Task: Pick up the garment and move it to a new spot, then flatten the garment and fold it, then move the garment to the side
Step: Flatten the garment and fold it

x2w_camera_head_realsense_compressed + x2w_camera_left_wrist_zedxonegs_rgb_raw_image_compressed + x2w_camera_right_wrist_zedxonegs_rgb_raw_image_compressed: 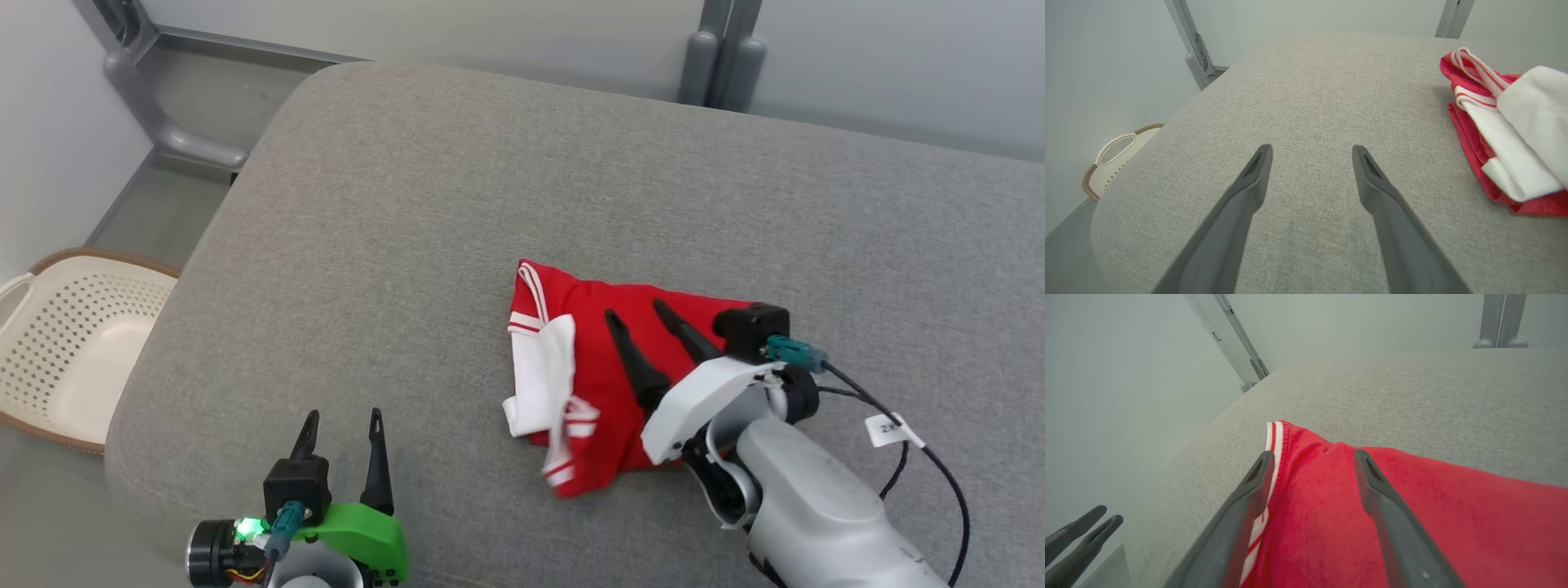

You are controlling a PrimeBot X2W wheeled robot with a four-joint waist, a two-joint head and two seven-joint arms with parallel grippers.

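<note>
The garment (592,371), a red piece with white striped trim, lies in a compact, partly folded bundle on the grey cushion (408,204). A white sleeve (543,367) is doubled over its left edge. The right gripper (634,309) is directly above the garment, and its two dark fingers are apart, pointing across the red cloth toward the far edge of the garment. In the right wrist view, cloth is visible between and under the fingers, but it is not pinched. I judge that this gripper holds nothing and is low over the cloth, either to press it flat or to choose the next place to take hold. Whether the fingers touch the fabric I cannot tell. The left gripper (344,414) is well apart from the garment, to its left and nearer to the robot, also with its fingers apart and nothing between them. I think it waits there so that it does not disturb the bundle, and it remains close enough to help with a second corner. A pale perforated basket (73,343) stands far to the left of the garment, beyond the edge of the cushion. The bundle looks uneven: the sleeve edge is loose and one striped hem sticks out at the near side of the garment. So I judge that the folding is not quite tidy and that the final move to the side is not yet done.
</note>
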